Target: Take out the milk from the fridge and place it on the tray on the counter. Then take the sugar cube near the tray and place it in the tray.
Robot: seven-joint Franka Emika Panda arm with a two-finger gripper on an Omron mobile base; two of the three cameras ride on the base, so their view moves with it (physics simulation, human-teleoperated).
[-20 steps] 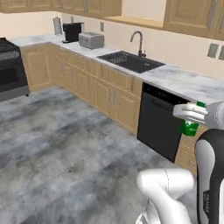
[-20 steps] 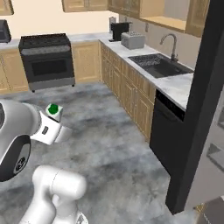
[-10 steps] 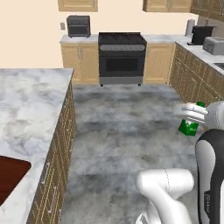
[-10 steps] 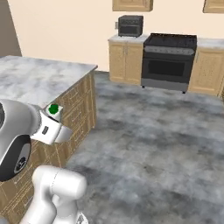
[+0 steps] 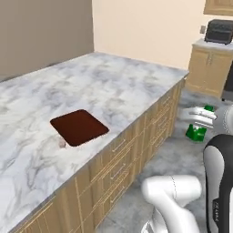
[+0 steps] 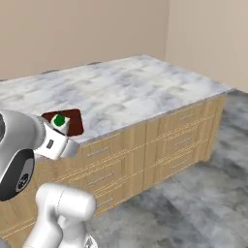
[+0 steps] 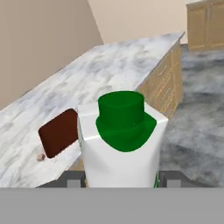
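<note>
My gripper [image 5: 198,122] is shut on the milk [image 5: 196,132], a small green carton with a white top and green cap. It hangs in the air off the counter's [image 5: 113,86] front edge, to the right of the tray [image 5: 79,127]. The tray is a flat reddish-brown rectangle lying on the marble. A tiny pale sugar cube [image 5: 62,144] sits just beside its near-left corner. In the hand view the milk [image 7: 124,140] stands upright between the fingers [image 7: 171,180], with the tray [image 7: 59,132] and sugar cube [image 7: 40,157] beyond to the left. The fridge is out of view.
Light wooden drawers [image 5: 123,159] run under the counter's edge. Grey stone floor [image 6: 193,203] lies open to the right of the island. A beige wall backs the counter, and a far cabinet [image 5: 207,68] carries a dark appliance [image 5: 219,31].
The whole picture has swung as the base turned: the range and kitchen wall gave way to the island counter with the tray. The milk stays in the gripper at the same height.
</note>
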